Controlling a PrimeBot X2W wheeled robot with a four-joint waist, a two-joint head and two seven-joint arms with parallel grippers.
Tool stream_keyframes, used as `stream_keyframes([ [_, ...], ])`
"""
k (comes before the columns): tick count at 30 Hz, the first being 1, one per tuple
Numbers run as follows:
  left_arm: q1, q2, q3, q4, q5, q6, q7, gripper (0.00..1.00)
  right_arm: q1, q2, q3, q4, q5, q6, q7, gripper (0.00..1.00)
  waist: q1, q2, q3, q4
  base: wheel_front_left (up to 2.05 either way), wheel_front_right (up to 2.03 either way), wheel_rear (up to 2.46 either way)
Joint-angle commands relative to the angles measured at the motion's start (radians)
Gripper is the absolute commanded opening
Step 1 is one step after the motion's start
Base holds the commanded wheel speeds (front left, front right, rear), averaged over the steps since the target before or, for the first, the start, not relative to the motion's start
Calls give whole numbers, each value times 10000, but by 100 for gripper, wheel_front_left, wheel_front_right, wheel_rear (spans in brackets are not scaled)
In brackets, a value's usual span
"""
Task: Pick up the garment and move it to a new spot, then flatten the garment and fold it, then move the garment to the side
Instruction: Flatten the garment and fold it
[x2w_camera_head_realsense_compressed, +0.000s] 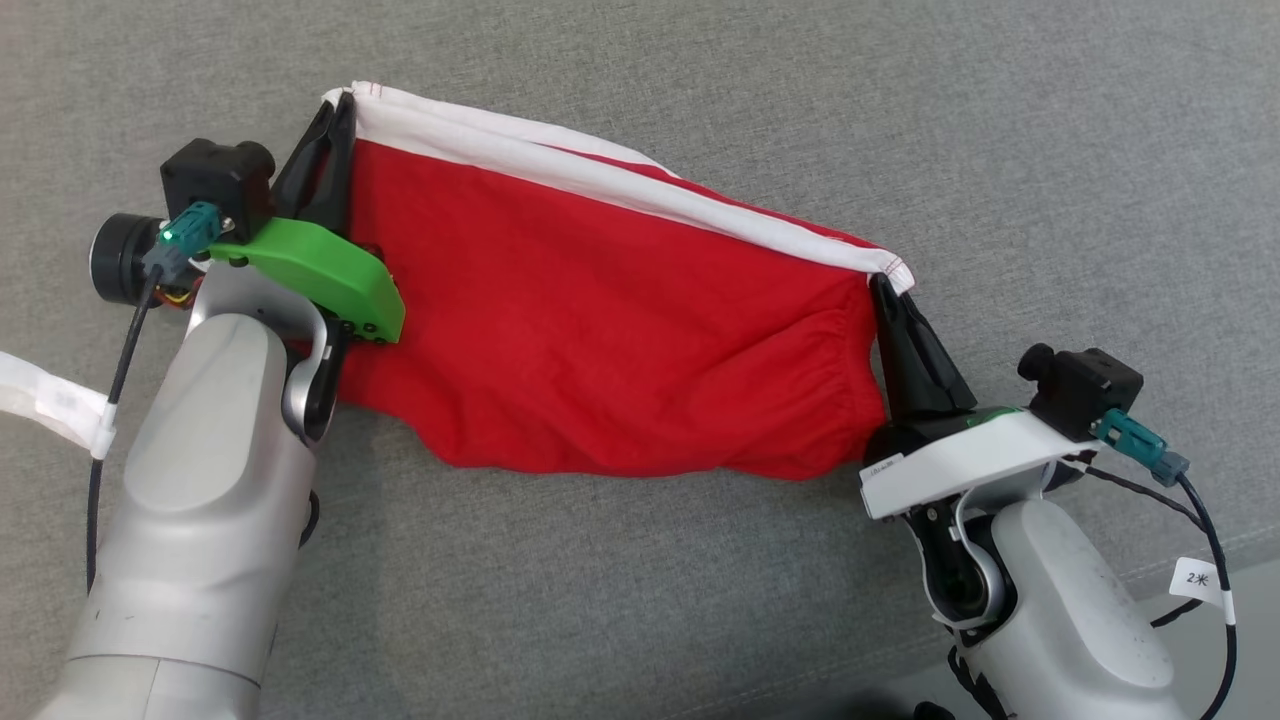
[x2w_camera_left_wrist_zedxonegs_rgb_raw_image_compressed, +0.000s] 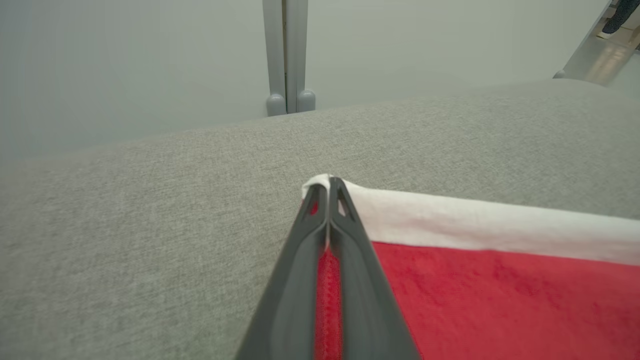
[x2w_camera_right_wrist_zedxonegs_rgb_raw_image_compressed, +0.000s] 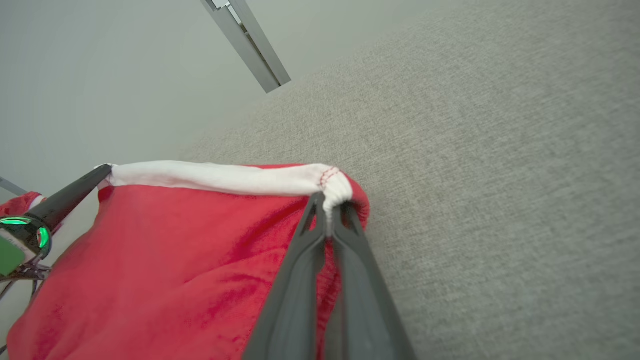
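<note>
**Red garment stretched between both grippers**

In the head view we see a red cloth garment across the middle of the frame, running from the upper left down to the centre right. A white fabric band with red stitching at its ends borders its upper edge. The red cloth is mostly smooth. It bunches into fine gathers near its right end, and its lower edge hangs in a loose curve. We cannot tell whether that lower edge rests on the surface beneath.

The left gripper has its two dark fingers pressed together on the band's corner at the upper left. The right gripper pinches the opposite corner at the centre right, its fingers likewise closed on the cloth. Both wrist views show the white hem nipped between the fingertips.

Under the garment lies a grey woven fabric surface that takes up nearly the whole head view. A paler strip shows at the lower right corner of that view. A white strap enters at the left edge.

In the left wrist view the surface ends in a rounded edge before a pale plain wall. A grey upright metal post stands against that wall at top centre. The upper right corner of that view is too blurred for us to read.
</note>
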Motion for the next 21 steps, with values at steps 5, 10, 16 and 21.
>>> stream_keyframes([
  [5, -543, -148, -246, 667, 136, -2, -191, 0, -189, -18, 22, 118, 60, -11, -28, 0, 0, 0, 78, -135, 0, 0, 0],
  [10, -706, -315, -353, 1068, 238, 163, -395, 100, -102, -21, -61, 171, -231, -11, -30, 100, 0, 0, -173, -94, 0, 0, 0],
  [16, -320, -375, -384, 1036, 322, 410, -600, 100, 191, -20, -182, -53, -488, -11, -29, 100, 0, 0, -665, 20, 0, 0, 0],
  [21, 596, -408, -365, 429, 67, 323, -661, 100, 776, -20, -500, -127, -1090, -11, -29, 100, 0, 0, -1324, 238, 0, 0, 0],
])
